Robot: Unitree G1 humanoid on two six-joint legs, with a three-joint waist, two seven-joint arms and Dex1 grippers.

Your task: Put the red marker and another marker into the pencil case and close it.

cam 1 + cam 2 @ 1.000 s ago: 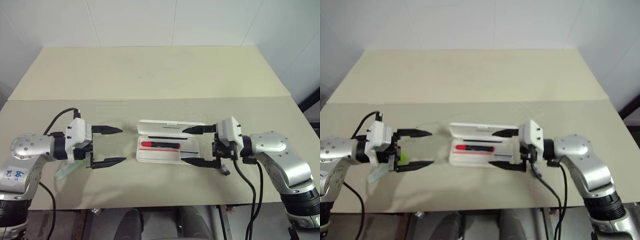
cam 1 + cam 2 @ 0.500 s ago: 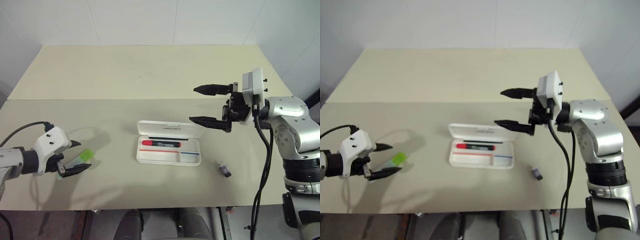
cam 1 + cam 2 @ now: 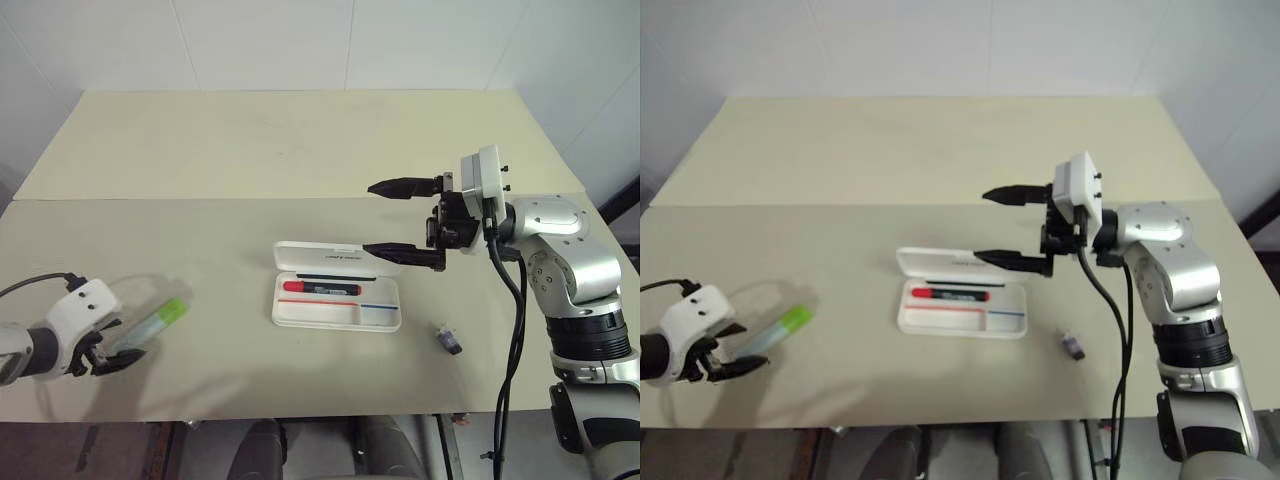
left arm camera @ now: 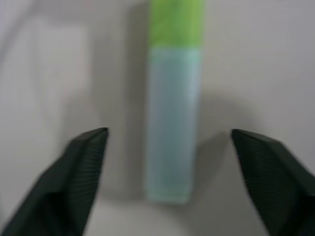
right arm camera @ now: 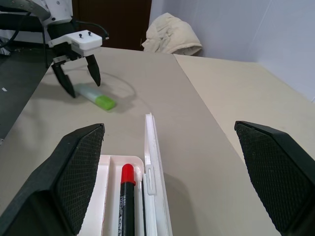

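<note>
Green-capped highlighter [image 3: 150,325], lying near the table's [image 3: 300,150] front-left corner between the parted fingers of the left gripper [image 4: 170,182], could be rolled aside if only one finger lands first, while the right gripper [image 3: 390,220] is held wide apart above the open pencil case [image 3: 338,300].

The flat white hard-plastic pencil case [image 3: 338,299] with rounded corners lies open near the middle of the worktop, its lid standing up on its hinge. Inside, along the hinge side, lies the slim black marker with a red cap [image 3: 320,288]. The thicker pale translucent marker with a light green cap [image 3: 150,324] lies well apart to the left.
</note>
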